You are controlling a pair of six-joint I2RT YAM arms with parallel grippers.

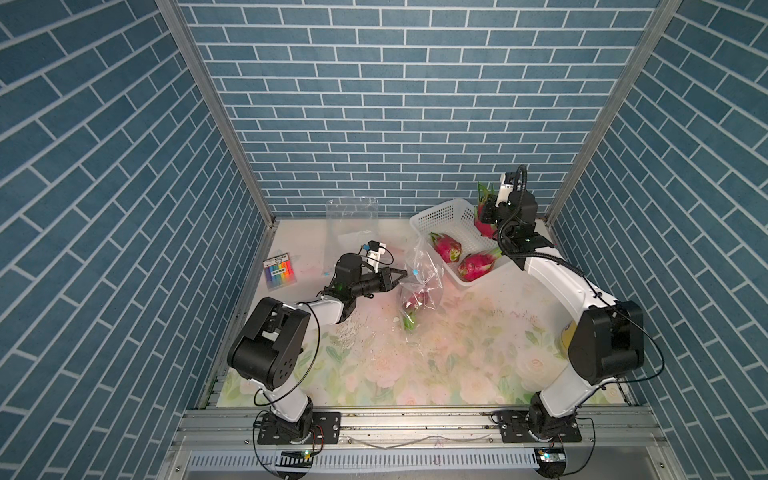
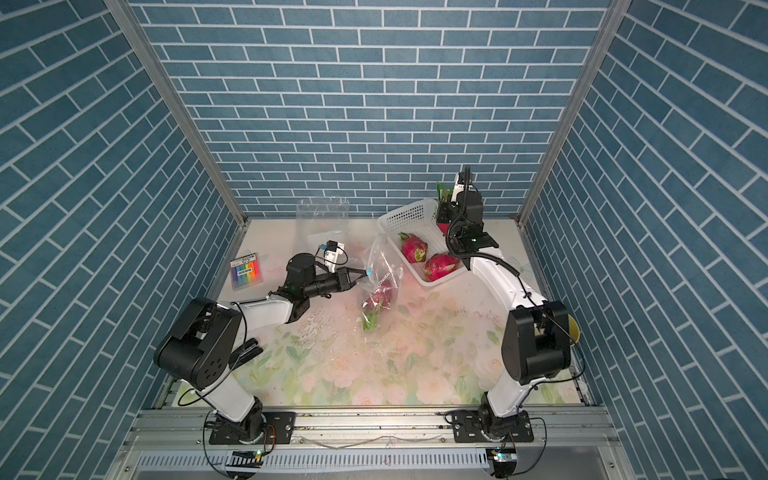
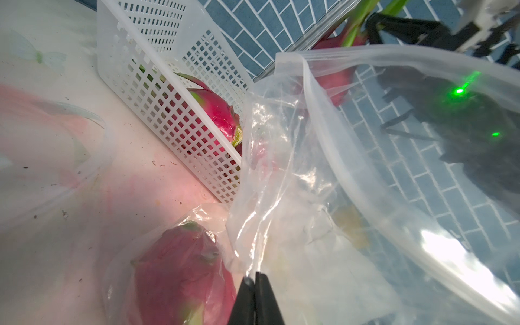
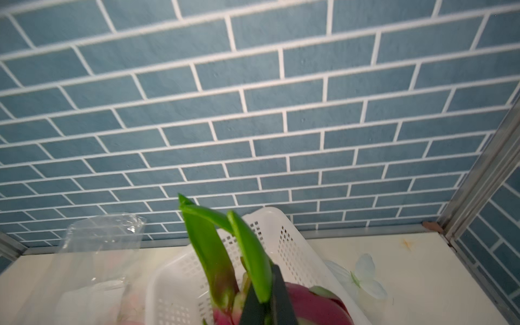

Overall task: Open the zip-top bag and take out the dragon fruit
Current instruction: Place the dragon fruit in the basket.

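Tabletop [image 1: 415, 365] with a pale flower print filled the floor of the blue-brick booth. Read it as a clock face, with twelve at the back wall and six at the arm bases.

The white basket [image 1: 440, 214] sat angled at about two o'clock, its near corner just beside the zip-top bag [image 1: 424, 274]. That clear bag stood crumpled a little past centre toward twelve and showed in both top views [image 2: 384, 266]. In the left wrist view [image 3: 309, 168] its zip rim looked parted. An empty bag [image 1: 353, 216] leaned against the back wall near eleven o'clock.

The bagged dragon fruit [image 1: 415, 300] lay inside the low end of the zip-top bag and rested on the table. Its green tip pointed toward six o'clock, and the left wrist view showed it through the film [image 3: 180, 275]. Two loose dragon fruits [image 1: 446, 248] lay side by side in the basket. The held dragon fruit [image 1: 484, 224] hung over the basket's far corner, up at one o'clock. A colour-striped card pack [image 1: 280, 272] lay flat at ten o'clock, well apart from the bags.

The left gripper [image 1: 404, 273] reached in from the nine o'clock side. Its jaws were pressed together on the film of the zip-top bag, close to a small blue tab, as the left wrist view showed [image 3: 254, 277]. The right gripper [image 4: 270, 304] was clamped narrow on a green leaf of the held dragon fruit [image 4: 315, 306].
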